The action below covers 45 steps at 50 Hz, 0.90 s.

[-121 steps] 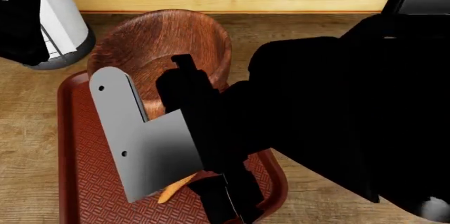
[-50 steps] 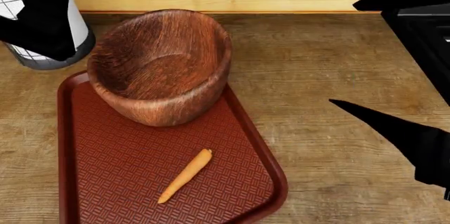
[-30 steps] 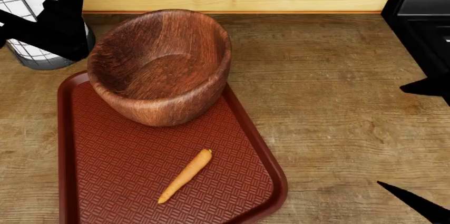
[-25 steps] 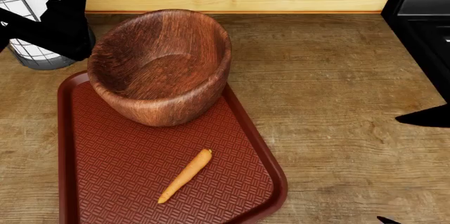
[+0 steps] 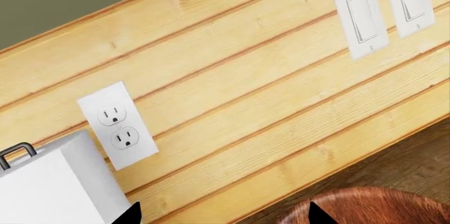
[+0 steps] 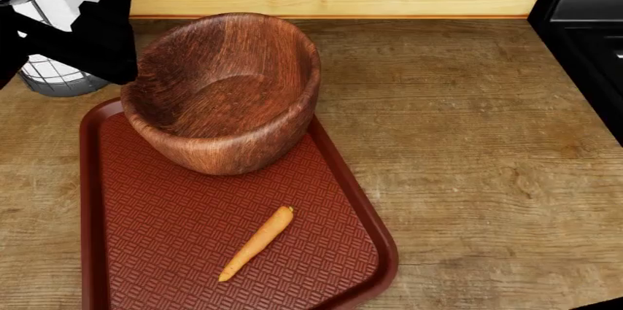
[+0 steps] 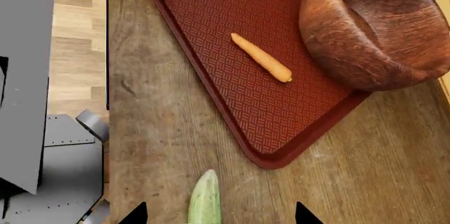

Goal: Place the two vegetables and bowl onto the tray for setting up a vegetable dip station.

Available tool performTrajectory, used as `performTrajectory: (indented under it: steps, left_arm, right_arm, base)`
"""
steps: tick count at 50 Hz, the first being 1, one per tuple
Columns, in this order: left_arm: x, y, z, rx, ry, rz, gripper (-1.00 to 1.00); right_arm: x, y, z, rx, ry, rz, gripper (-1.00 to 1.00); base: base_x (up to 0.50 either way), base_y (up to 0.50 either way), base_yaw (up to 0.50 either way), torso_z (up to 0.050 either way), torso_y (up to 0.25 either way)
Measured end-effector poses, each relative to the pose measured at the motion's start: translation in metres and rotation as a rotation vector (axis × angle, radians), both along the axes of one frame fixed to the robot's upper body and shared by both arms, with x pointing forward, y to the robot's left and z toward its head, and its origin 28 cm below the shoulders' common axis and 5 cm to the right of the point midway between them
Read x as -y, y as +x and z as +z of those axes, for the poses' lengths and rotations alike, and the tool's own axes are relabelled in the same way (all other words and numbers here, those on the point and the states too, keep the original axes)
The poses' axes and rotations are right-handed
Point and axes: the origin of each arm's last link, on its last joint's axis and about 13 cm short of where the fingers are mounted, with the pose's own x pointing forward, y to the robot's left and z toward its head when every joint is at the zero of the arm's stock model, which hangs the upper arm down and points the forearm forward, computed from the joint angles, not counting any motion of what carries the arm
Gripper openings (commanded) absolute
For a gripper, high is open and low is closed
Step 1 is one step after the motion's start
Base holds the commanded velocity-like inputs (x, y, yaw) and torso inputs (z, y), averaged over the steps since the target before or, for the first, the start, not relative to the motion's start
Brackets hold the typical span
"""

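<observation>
The bench (image 6: pixel 467 142) is carrying the tray (image 6: pixel 107 252), where the bowl (image 6: pixel 224 91) and carrot (image 6: pixel 256 243) are already sitting. The cucumber (image 7: pixel 205 203) is lying on the wood just off the tray, between the right pincer's tips, so grasping it looks like the step in hand. Neither pincer's grip state is showing clearly.

Present: one slender orange carrot (image 6: pixel 257 243), one green cucumber (image 7: pixel 204 203), one round reddish-brown wooden bowl (image 6: pixel 224 91), one rectangular dark red plastic tray (image 6: pixel 146 252), two white wall switches (image 5: pixel 360 17).
</observation>
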Motion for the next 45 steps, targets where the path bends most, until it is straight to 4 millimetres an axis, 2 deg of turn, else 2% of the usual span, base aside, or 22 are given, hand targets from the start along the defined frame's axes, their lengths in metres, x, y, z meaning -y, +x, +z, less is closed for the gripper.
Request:
performTrajectory:
  steps: [7, 25, 45]
  left_arm:
    - [0.0, 0.0, -0.001, -0.001, 0.0, 0.0, 1.0]
    - [0.001, 0.002, -0.003, -0.006, -0.001, -0.004, 1.0]
    - [0.0, 0.002, -0.005, -0.007, -0.007, -0.003, 1.0]
  right_arm:
    - [-0.001, -0.002, -0.009, -0.034, -0.007, 0.016, 1.0]
    - [0.005, 0.009, -0.035, -0.119, -0.029, -0.043, 1.0]
    - [0.011, 0.022, -0.045, -0.139, -0.053, -0.115, 1.0]
  base:
    - [0.0, 0.0, 0.0, 0.0, 0.0]
    - [0.0, 0.0, 0.0, 0.0, 0.0]
    - [0.0, 0.0, 0.0, 0.0, 0.0]
